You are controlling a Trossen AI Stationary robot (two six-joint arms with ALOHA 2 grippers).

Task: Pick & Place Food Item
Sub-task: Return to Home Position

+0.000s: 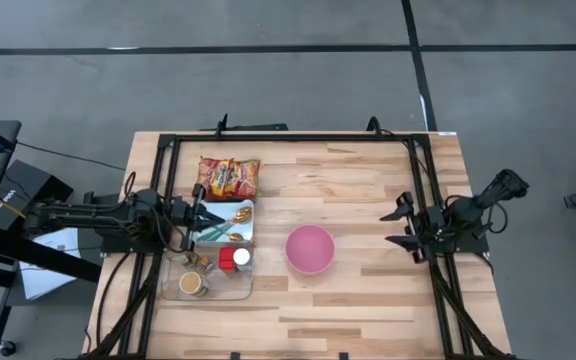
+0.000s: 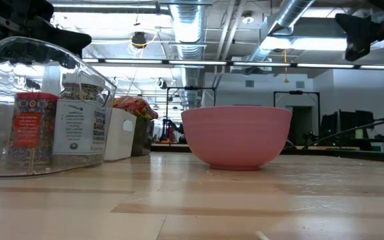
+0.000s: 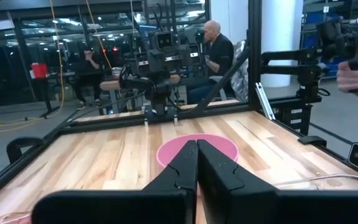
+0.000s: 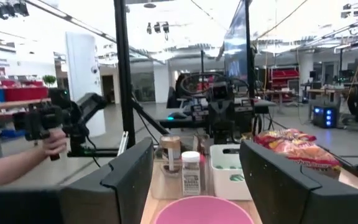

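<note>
**Sorting done, arms due back home**

The step in hand is the return to rest, as I judge it; on the bench [image 1: 368,310] nothing loose waits to be picked. The left arm [image 1: 98,214] reaches over the white bin [image 1: 253,222], its jaws pressed together and empty. It stays still for now, clear of the bin's wall and the clear tray [image 1: 223,291]. Two red noodle packs lie on top of one black bin [image 2: 143,137], just beyond the white one. There is one white bin, holding small things I cannot name; one clear tray holds three capped jars [image 1: 193,284] that I can count. One pink bowl [image 1: 293,240] stands empty mid-bench. The right arm [image 1: 468,215] waits at the right edge, jaws part open. That makes two arms in all.
</note>
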